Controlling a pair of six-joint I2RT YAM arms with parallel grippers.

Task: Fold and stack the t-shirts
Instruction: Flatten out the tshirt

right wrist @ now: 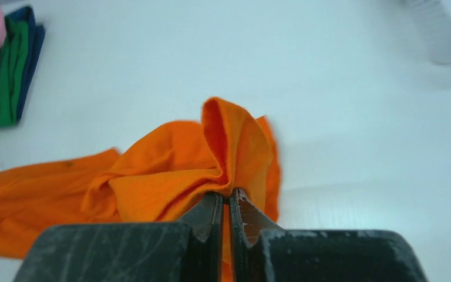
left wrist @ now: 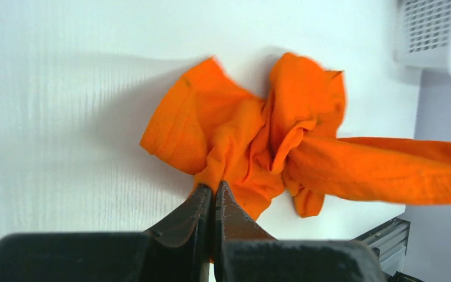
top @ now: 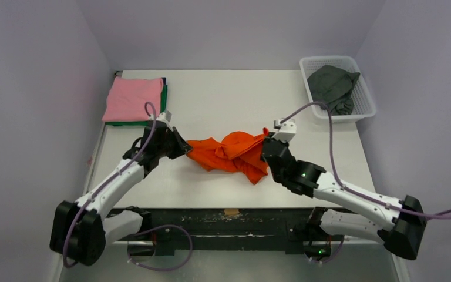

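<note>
The bright orange t-shirt (top: 232, 154) sits crumpled at the middle of the desk (top: 223, 100), nearer its front edge than its back. It is bunched into loose folds and drawn sideways between the two arms. The left jaws are clenched on a fold at the shirt's left end. In the left wrist view the two dark fingers (left wrist: 188, 214) meet at their tips with orange cloth (left wrist: 258, 141) pinched there. The right jaws grasp a raised fold at the shirt's right end. In the right wrist view a thin strip of the orange cloth (right wrist: 170, 176) shows in the narrow slit between them. One tail of the shirt trails toward the front edge, just beside the right arm (top: 340, 191). The bunched middle seems to rest on the desk, though the overhead view is too coarse to be sure.

Out from there, the left arm (top: 120, 176) reaches in from the near left corner. At the back left corner, well apart from the orange shirt, the pink t-shirt (top: 132, 97) lies folded flat on the green t-shirt (top: 164, 98). The green one's edge shows along the pink's right side. The right wrist view shows a dark blue layer (right wrist: 32, 53) in the same pile. At the back right corner the dark grey t-shirt (top: 332, 87) lies rumpled inside a white mesh basket (top: 365, 108).
</note>
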